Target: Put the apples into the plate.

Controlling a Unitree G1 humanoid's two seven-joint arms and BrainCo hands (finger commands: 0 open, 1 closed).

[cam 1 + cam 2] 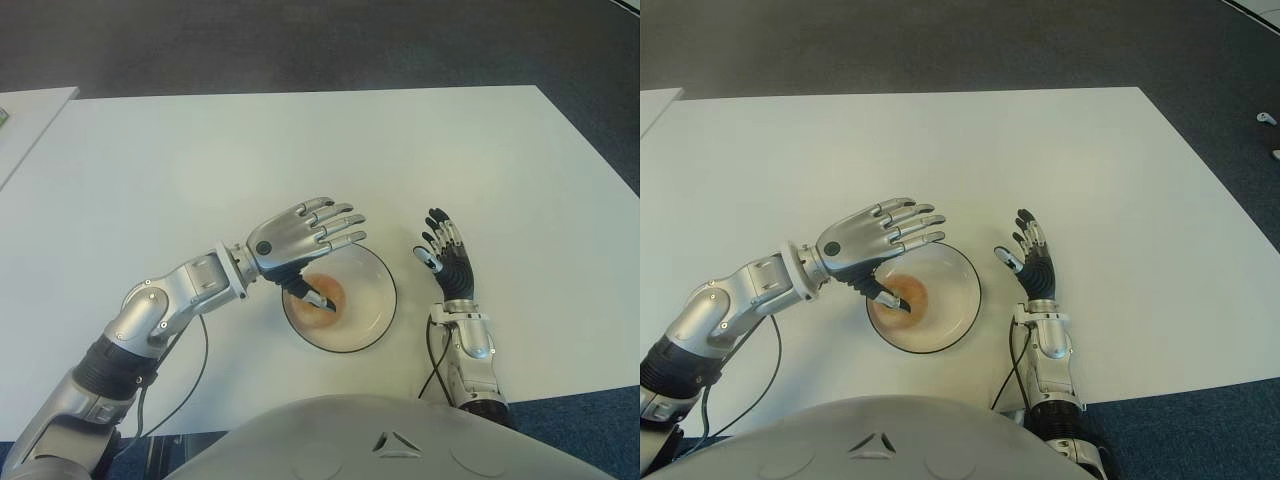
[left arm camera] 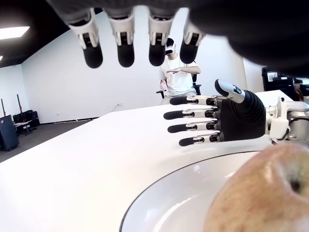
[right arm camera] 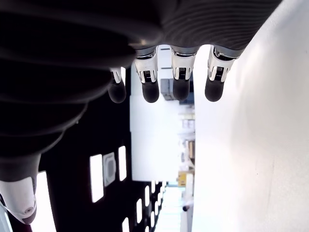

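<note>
A reddish-yellow apple (image 1: 326, 295) lies in the white plate (image 1: 376, 298) near the table's front edge, left of the plate's middle. My left hand (image 1: 305, 235) hovers just over it with fingers spread flat and the thumb pointing down beside the apple; it holds nothing. In the left wrist view the apple (image 2: 263, 193) sits free on the plate (image 2: 159, 203) below the extended fingertips (image 2: 125, 54). My right hand (image 1: 445, 252) shows just right of the plate, palm turned sideways, fingers straight and holding nothing.
The white table (image 1: 300, 150) stretches far behind the plate. A second table's corner (image 1: 30, 110) shows at the far left. Dark carpet lies beyond. A person (image 2: 177, 77) sits at the table's far side in the left wrist view.
</note>
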